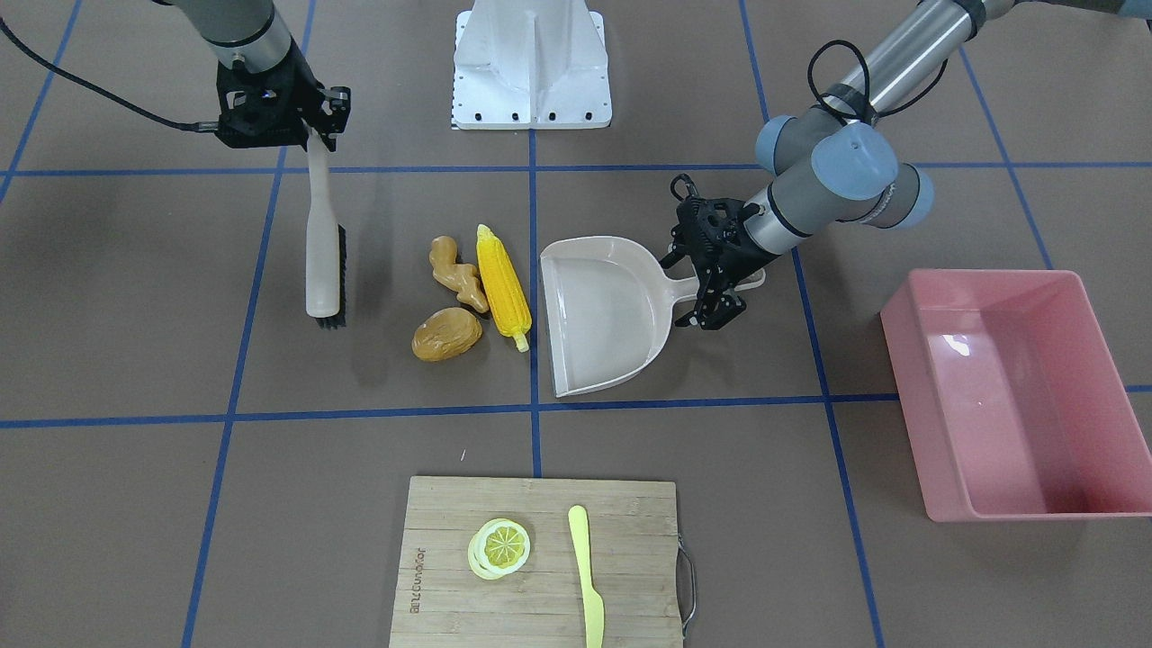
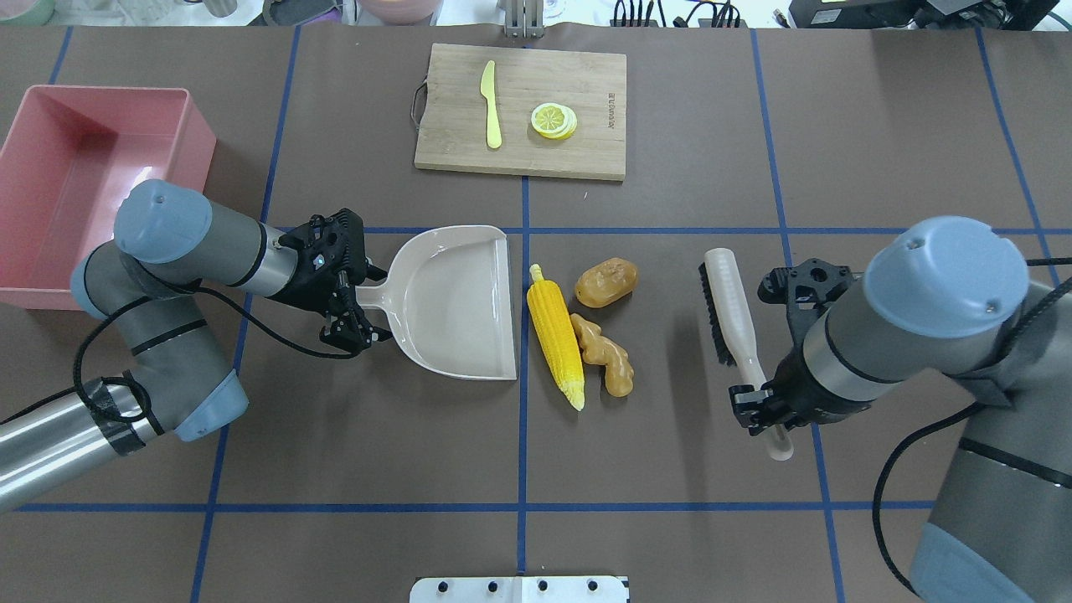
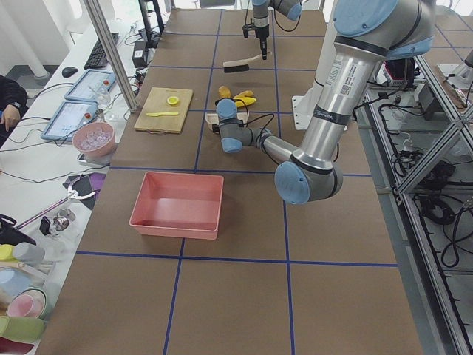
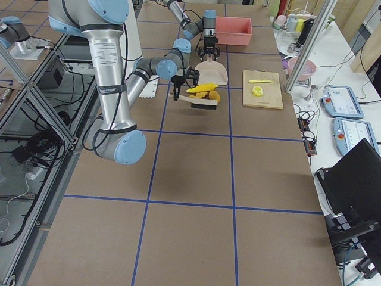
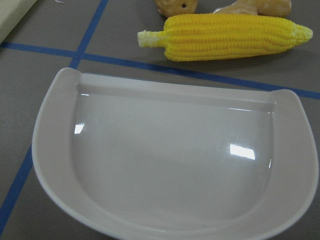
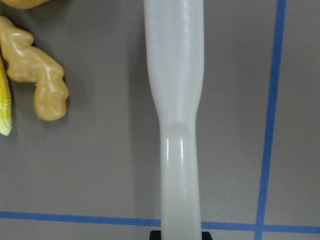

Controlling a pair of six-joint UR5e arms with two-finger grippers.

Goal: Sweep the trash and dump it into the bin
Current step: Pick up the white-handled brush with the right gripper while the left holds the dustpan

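Pink and bare inside, the bin [image 2: 77, 191] sits well to the left of my left claw [image 2: 358, 300], on the far side of that arm from the trash. The left claw is open over the handle of the beige dustpan [image 2: 452, 306], which appears to lie flat with its open lip pointing straight out from the claw. The pan holds nothing.

The corn cob [image 2: 557, 335] lies just ahead of that lip, parallel to it and apart from it. The ginger root [image 2: 605, 352] touches the corn's far side, and the potato [image 2: 605, 281] sits just beside them. All three lie between my two claws.

My right claw [image 2: 758, 404] grips the handle of the brush [image 2: 727, 311]. The head reaches out beyond the claw, bristles facing the trash and near it but not touching. I cannot tell whether the bristles meet the table.

Progress, as I judge it: only the brush is in hand, and nothing is swept. Left to do are the sweep into the pan, the carry, and the dump.
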